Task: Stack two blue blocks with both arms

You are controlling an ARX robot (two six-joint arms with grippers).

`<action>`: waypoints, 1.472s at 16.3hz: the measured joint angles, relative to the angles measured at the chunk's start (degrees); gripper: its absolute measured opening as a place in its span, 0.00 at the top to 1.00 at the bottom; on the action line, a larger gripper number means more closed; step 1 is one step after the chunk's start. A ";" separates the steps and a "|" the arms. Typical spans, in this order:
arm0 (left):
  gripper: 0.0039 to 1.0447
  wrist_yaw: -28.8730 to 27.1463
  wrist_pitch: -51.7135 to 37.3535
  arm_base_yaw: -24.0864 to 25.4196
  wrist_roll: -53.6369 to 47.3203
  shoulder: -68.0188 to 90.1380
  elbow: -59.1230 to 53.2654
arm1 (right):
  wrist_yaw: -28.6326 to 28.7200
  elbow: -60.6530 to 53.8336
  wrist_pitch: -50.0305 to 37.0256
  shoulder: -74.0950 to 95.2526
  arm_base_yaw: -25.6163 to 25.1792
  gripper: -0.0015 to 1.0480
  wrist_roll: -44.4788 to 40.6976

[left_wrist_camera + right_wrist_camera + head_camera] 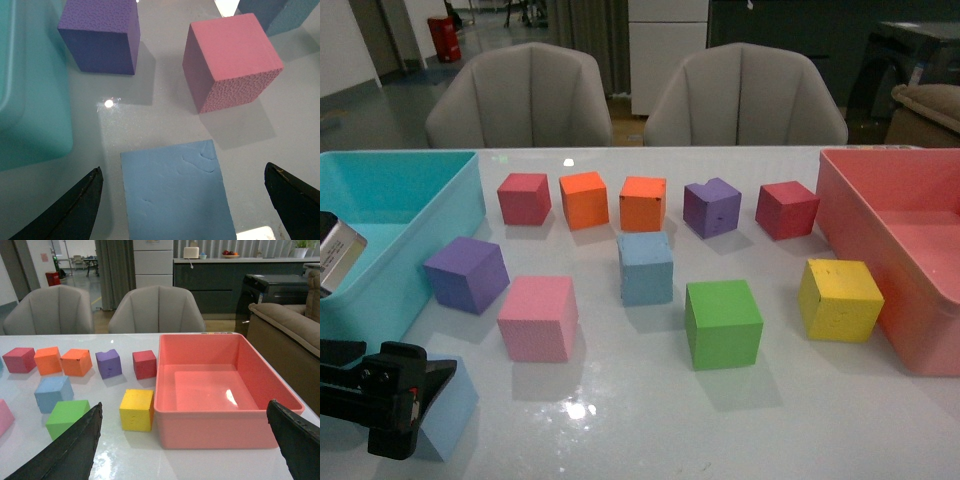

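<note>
One blue block (645, 267) stands in the middle of the table; it also shows in the right wrist view (52, 392) and at the edge of the left wrist view (270, 12). The second blue block (455, 405) sits near the front left, partly hidden by my left arm (380, 395). In the left wrist view, my left gripper (182, 170) is open above this block (175, 192), with one finger on each side and not touching it. My right gripper (184, 405) is open and empty, facing the pink bin; it does not show in the front view.
A turquoise bin (380, 200) stands at the left and a pink bin (910, 200) at the right. Purple (467, 273), pink (538, 317), green (722, 323) and yellow (840, 298) cubes lie around the middle blue block. Red, orange and purple cubes line the back.
</note>
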State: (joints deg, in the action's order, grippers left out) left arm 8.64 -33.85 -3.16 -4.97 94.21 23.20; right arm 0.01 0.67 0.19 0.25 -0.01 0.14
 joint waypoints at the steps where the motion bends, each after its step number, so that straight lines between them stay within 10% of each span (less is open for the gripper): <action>1: 0.06 -0.11 0.35 -0.11 0.00 0.79 0.33 | 0.02 0.00 0.02 0.00 0.00 0.06 0.00; 15: 0.08 -2.71 -5.33 -1.16 -0.57 16.11 3.37 | 0.02 0.00 0.00 0.00 0.00 0.06 0.00; 19: 0.44 -2.99 -5.66 -1.53 -0.59 15.45 3.06 | 0.02 0.00 0.00 0.00 0.00 0.06 0.00; 24: 0.50 -0.90 3.82 -6.23 0.13 -1.01 0.35 | 0.02 0.00 0.00 0.00 0.00 0.06 0.00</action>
State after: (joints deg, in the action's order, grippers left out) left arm 7.75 -30.02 -9.39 -4.84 93.21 23.55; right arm 0.03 0.67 0.19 0.25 -0.01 0.14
